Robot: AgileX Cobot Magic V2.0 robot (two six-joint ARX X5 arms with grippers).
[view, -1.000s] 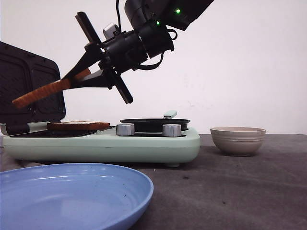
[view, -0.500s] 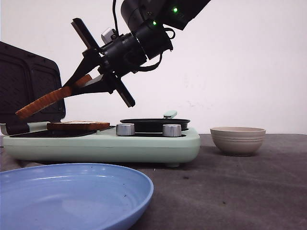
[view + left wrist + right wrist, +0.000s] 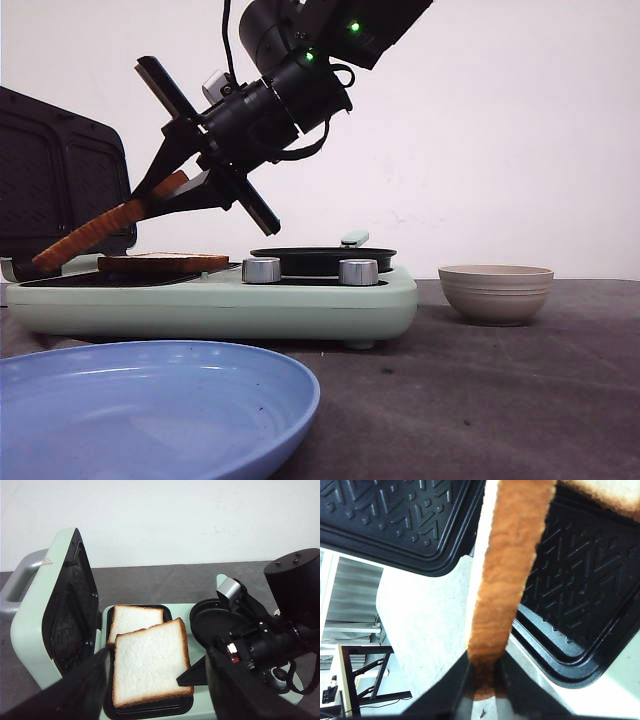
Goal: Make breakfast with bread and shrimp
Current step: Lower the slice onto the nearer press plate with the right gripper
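My right gripper (image 3: 158,192) is shut on one corner of a bread slice (image 3: 92,228) and holds it tilted, its far edge low by the sandwich maker's left end. In the left wrist view this slice (image 3: 147,662) hangs over the second slice (image 3: 135,619), which lies flat in the black baking plate (image 3: 160,263). The right wrist view shows the held slice's brown crust (image 3: 512,570) pinched between the fingers (image 3: 485,680). My left gripper (image 3: 157,690) is open and empty, in front of the maker. The shrimp is out of view.
The mint-green sandwich maker (image 3: 220,302) stands with its black lid (image 3: 60,180) raised at the left. A round black pan (image 3: 322,258) sits on its right half. A beige bowl (image 3: 496,292) stands to the right, and a blue plate (image 3: 150,400) lies in front.
My right gripper has moved left and down with the bread slice. The slice's far edge has dropped close to the baking plate's left end.
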